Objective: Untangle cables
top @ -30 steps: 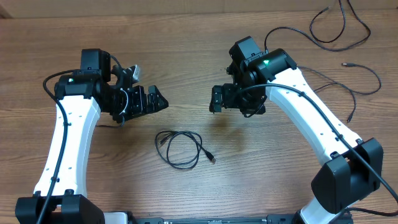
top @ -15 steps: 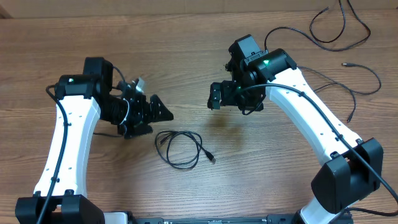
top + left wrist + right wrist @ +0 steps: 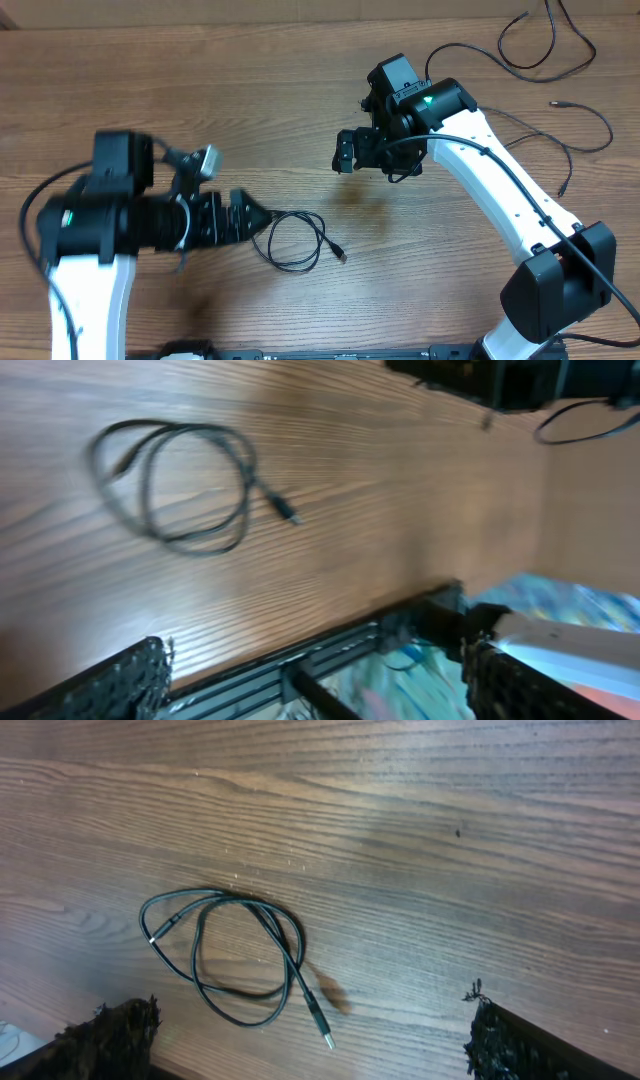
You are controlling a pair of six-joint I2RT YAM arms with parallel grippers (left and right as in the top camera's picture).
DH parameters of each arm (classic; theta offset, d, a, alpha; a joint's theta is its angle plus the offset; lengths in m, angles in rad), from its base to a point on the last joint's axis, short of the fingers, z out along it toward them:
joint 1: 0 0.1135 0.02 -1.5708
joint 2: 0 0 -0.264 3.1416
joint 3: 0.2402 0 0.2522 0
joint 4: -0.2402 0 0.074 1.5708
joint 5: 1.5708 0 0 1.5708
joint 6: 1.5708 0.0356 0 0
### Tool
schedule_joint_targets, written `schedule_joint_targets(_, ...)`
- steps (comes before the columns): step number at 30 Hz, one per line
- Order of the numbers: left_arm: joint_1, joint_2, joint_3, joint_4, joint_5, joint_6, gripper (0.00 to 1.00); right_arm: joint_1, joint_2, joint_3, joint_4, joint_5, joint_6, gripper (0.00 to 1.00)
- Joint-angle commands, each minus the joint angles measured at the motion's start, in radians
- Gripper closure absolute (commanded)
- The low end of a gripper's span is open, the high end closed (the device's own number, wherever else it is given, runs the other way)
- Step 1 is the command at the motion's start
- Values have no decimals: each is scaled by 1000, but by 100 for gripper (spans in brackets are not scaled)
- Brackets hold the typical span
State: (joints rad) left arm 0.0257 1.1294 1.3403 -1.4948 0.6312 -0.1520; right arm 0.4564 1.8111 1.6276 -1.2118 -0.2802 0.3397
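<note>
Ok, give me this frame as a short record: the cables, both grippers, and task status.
coiled cable: loose loops, mid-table, not gripped
upper strand: lying loose, far right corner
lower strand: lying loose, apart from the coil
left gripper: open, empty, high above the table
right gripper: open, empty, apart from the coil
status: coil not yet undone

The left arm (image 3: 100,215) is blurred from overhead. A far cable (image 3: 520,65) is cut by the top edge. The coiled cable (image 3: 170,480) has a plug (image 3: 288,513) too small to identify.
</note>
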Motion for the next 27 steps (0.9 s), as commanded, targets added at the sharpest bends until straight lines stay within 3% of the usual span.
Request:
schedule_joint_targets(1,-8,-72,3,-22,-163,-92,0,3,-3,-5,10,9,4,0)
schedule_joint_targets(4,-7,-113,3,-11,-220,-164,0,3,-3,-5,21,9,4,0)
schedule_joint_targets(14,-8,-97,3,54,-180,-174,0,3,-3,-5,4,9,3,0)
schedule_joint_targets(17,-8,-96,3,35,-137,-132,0,3,-3,-5,-1,9,3,0)
schedule_joint_targets(27,-8,-198,-11,-71,-242,-133,0,3,-3,-5,16,9,3,0)
